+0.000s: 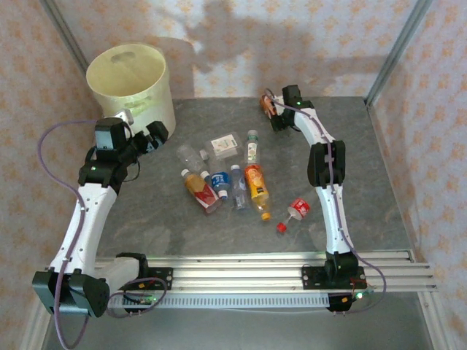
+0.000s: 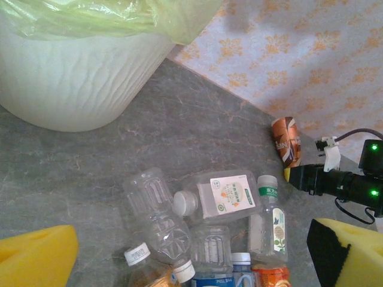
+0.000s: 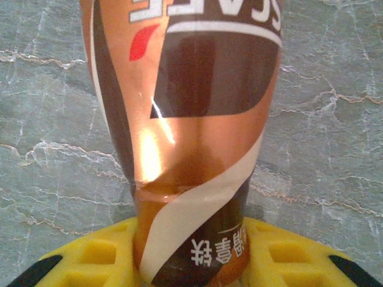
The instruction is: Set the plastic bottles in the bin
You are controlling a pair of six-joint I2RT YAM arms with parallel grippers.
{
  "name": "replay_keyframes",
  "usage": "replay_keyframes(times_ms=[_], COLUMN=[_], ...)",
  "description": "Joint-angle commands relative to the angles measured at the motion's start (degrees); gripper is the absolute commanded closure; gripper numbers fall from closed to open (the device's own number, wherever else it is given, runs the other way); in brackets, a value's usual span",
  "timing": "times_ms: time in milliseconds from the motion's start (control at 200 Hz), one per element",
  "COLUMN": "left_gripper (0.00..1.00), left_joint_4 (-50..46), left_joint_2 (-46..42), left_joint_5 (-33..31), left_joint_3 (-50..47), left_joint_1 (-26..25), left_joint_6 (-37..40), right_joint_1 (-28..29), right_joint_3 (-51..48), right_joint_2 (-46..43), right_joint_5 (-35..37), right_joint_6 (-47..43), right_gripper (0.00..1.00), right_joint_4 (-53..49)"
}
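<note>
Counting bottles [image 1: 238,188]: nine are showing from above, eight lying in a loose cluster at mid-table and one sitting apart at the back edge, a little right of centre; one loose red cap [image 1: 280,227] is lying near the cluster.
Bin [image 1: 131,80]: one, standing upright at the far left corner, well apart from the cluster. It is looking pale cream, round and tapered, with a handle cutout near the rim, a faintly rippled wall and thin yellowish film draping over its edge.
Bottle looks: all are looking small and plastic. Some are showing clear ribbed bodies. Others are wearing orange, red, blue or white labels. Several are carrying white caps.
Copper bottle [image 3: 191,119]: this is the one sitting apart, wearing a glossy brown-and-copper wrap that is creasing at the waist.
Right gripper [image 1: 273,111]: clamping the copper bottle, with its yellow foam pads [image 3: 90,260], cut with holes, pressing on either side.
Left gripper [image 1: 153,138]: hanging with its fingers spread wide and holding nothing, just beside the bin.
Table [image 1: 379,197]: one, looking grey, marbled and stone-like.
</note>
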Motion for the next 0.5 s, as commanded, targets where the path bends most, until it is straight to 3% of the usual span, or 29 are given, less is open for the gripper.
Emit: replay_keyframes(times_ms=[0, 370, 495], left_gripper=[0.0, 0.0, 0.0], left_joint_4=[2.5, 4.1, 7.0], left_joint_2=[1.1, 4.6, 5.0], left_joint_5=[0.2, 0.1, 1.6], left_joint_3=[-0.2, -0.3, -2.0], left_joint_1=[-0.3, -0.3, -1.1], left_joint_6=[-1.5, -7.9, -12.5], right_joint_1=[-0.1, 0.0, 0.0], right_joint_3=[-3.4, -29.9, -39.8], right_joint_2=[-3.7, -23.6, -31.4], right_joint_5=[2.8, 0.5, -1.4], right_joint_6=[1.3, 6.6, 11.2], right_gripper=[0.68, 0.78, 0.88], right_joint_4=[-1.9, 9.9, 14.3])
